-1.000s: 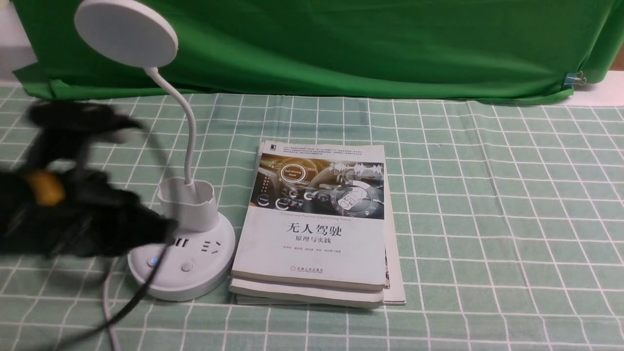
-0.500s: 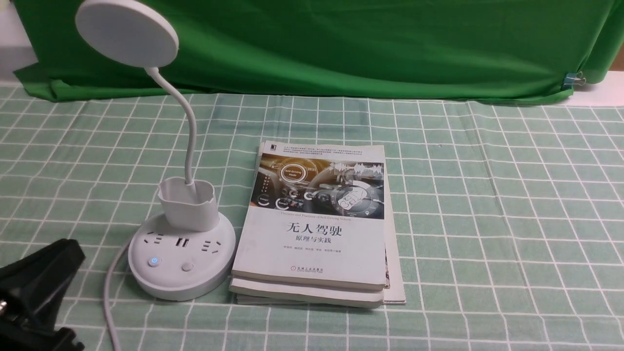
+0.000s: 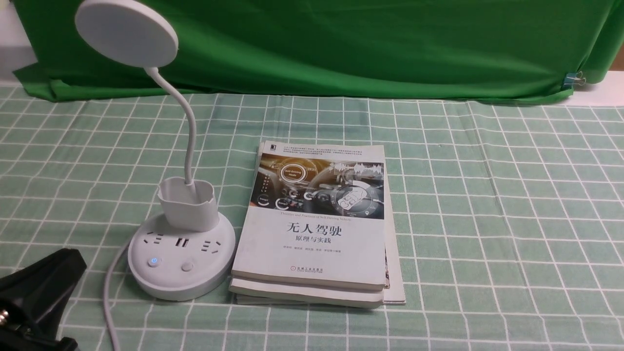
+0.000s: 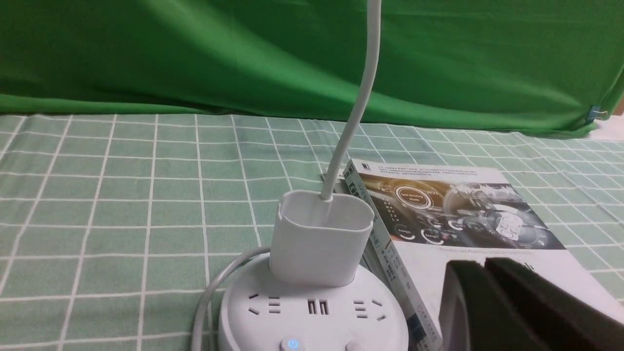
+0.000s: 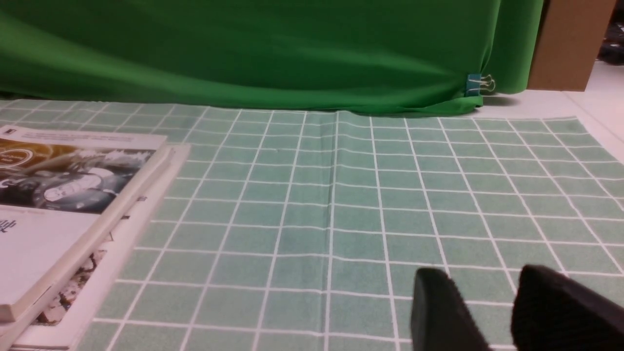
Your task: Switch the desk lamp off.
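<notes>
Now, left end effector (image 4: 485, 273): clenched, empty.
right end effector (image 5: 485, 280): released.
desk lamp (image 3: 195, 280): likely light, rigid base; press button (image 3: 154, 261) downward.

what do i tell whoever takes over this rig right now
Left gripper: shut, empty, low to the left of the desk lamp, not touching it.
Right gripper: open, empty, over the bare tablecloth.
The lamp stands left of the stacked books. Its head shows no glow, but one base button glows blue.
Done: possibly the switch-off, judging by the unlit head; I cannot confirm it.
Left: check that the lamp is off; if not, press a base button with the left gripper.
</notes>
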`<state>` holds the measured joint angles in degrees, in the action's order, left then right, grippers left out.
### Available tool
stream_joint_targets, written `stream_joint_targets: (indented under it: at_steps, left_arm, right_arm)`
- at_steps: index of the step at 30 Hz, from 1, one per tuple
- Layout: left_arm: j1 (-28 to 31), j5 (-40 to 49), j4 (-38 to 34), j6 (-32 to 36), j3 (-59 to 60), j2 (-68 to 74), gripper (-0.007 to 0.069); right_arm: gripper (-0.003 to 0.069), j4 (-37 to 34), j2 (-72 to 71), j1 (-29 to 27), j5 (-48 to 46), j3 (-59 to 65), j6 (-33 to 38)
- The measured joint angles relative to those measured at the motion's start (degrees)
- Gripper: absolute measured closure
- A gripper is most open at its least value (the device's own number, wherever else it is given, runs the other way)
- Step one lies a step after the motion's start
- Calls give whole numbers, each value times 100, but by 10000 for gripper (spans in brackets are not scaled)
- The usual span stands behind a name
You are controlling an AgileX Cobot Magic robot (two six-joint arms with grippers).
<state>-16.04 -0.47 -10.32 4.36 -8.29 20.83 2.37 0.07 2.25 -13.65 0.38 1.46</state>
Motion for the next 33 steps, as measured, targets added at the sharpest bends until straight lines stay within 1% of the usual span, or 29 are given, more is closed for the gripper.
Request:
stream_joint_targets:
  at_steps: [3,5,8,11,15,19,23,25,33]
  left_arm:
    - [30,-97,106,26,116,-10,598]
    - [190,-227,216,47,273,-50,601]
    - [720,-171,302,-12,495,-352,616]
    - [1296,157,309,-43,761,-949,621]
    - [1662,404,321,-74,863,-1528,620]
    - [1752,908,321,-241,863,-1992,620]
    - [1775,1554,321,-343,863,-2083,620]
    - [1781,1694,321,-348,863,-2091,620]
    - [1786,1726,321,-389,863,-2091,620]
  right_arm:
    - [417,0,0,0,0,0,0]
    - [417,0,0,0,0,0,0]
    - [417,0,0,0,0,0,0]
    - [417,0,0,0,0,0,0]
    - [417,0,0,0,0,0,0]
    - [417,0,0,0,0,0,0]
    - [417,0,0,0,0,0,0]
    - [417,0,0,0,0,0,0]
    - [417,0,0,0,0,0,0]
